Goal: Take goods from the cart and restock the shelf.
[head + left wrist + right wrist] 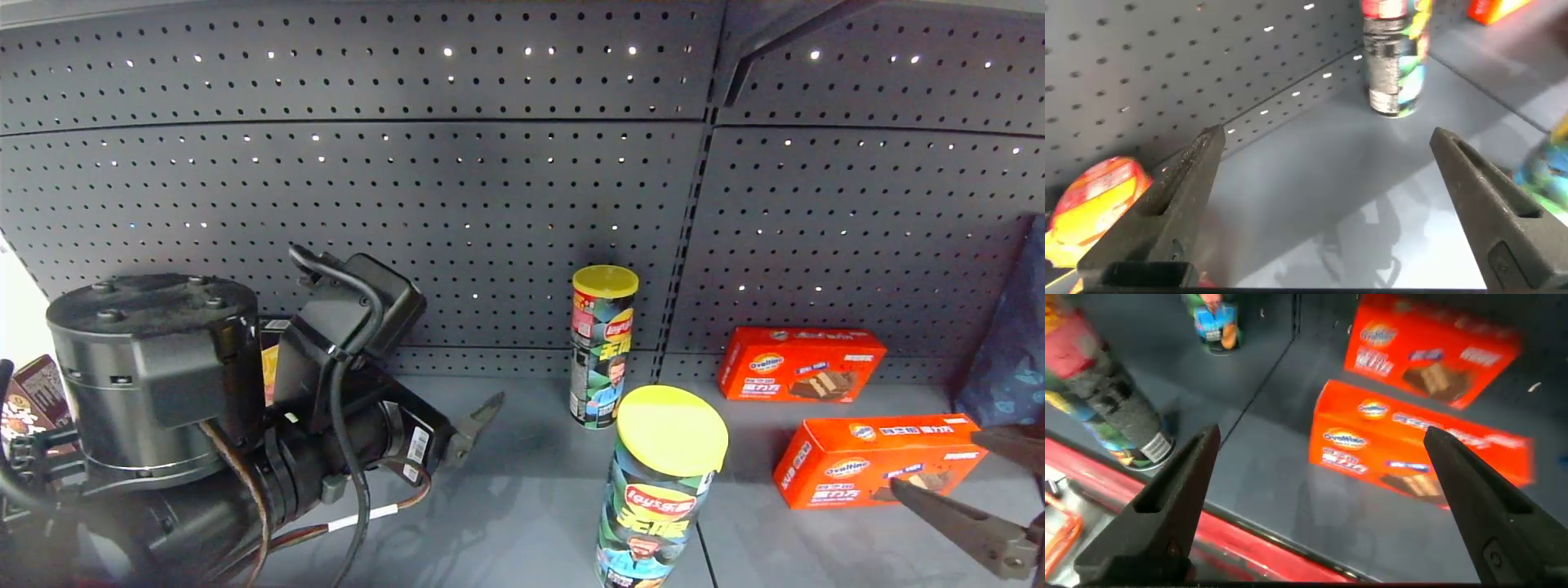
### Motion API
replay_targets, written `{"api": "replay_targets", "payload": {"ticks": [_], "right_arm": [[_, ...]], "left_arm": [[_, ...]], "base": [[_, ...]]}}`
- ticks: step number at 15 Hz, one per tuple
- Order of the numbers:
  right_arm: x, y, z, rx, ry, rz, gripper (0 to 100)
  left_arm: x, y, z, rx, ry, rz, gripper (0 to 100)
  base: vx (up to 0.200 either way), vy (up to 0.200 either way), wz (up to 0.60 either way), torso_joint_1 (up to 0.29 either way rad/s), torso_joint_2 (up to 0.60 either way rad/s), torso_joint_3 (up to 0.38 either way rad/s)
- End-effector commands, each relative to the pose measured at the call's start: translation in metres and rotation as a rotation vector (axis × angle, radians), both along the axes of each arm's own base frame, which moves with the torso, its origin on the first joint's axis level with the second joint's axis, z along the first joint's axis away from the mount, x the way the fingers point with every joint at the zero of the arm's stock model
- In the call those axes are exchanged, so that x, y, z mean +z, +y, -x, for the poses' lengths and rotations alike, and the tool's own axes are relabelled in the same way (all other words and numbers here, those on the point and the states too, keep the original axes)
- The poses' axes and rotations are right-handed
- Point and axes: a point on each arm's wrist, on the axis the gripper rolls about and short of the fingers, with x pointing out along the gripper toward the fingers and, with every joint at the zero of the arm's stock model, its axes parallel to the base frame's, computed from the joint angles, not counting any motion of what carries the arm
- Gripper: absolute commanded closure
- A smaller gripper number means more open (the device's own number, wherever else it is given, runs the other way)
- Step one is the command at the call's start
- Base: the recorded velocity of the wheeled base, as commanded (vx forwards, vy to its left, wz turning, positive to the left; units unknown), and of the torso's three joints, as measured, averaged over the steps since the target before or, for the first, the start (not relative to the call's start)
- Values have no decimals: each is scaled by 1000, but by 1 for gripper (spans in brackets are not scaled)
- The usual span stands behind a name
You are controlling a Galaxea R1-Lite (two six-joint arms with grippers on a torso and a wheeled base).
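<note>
Two tall chip cans with yellow lids stand on the grey shelf [506, 506]: the back can [602, 347] by the pegboard, the front can [660, 490] near the shelf's edge. To their right lie two orange boxes, a rear box [800, 363] and a front box [878, 459]. My left gripper [1327, 137] hangs open and empty over bare shelf left of the cans, with one finger [478, 420] showing past the arm. My right gripper [935, 461] is open and empty just in front of the front box [1417, 445], with the front can [1110, 400] to its left.
A perforated grey back panel [490, 204] closes the shelf behind. A dark blue bag [1012, 359] leans at the far right. Orange-yellow snack packets [1098, 200] sit at the shelf's left end. A red strip [1249, 539] runs along the shelf's front edge.
</note>
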Motion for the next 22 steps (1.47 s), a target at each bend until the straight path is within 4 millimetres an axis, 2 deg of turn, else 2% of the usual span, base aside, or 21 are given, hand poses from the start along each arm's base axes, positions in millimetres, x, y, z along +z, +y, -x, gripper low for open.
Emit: {"api": "replay_targets", "payload": {"ticks": [1,2,8,17,22], "right_arm": [[-26,32,-9,65,125,40,0],[-40,45,-2,79,159,37,0],[-56,54,-11,77,235,120,0],[-47,89,-49,61,238,167,0],[-49,109,-59,105,241,200,0]], "left_arm": [[-3,2,2,-9,10,0,0],[-8,4,2,-5,21,-7,0],[-19,16,-2,21,15,-10,0],[-23,17,-7,35,30,-21,0],[-24,14,-10,35,32,-23,0]], "base": [[0,0,0,0,0,0],[0,0,0,0,0,0],[0,0,0,0,0,0],[0,0,0,0,0,0],[0,0,0,0,0,0]]}}
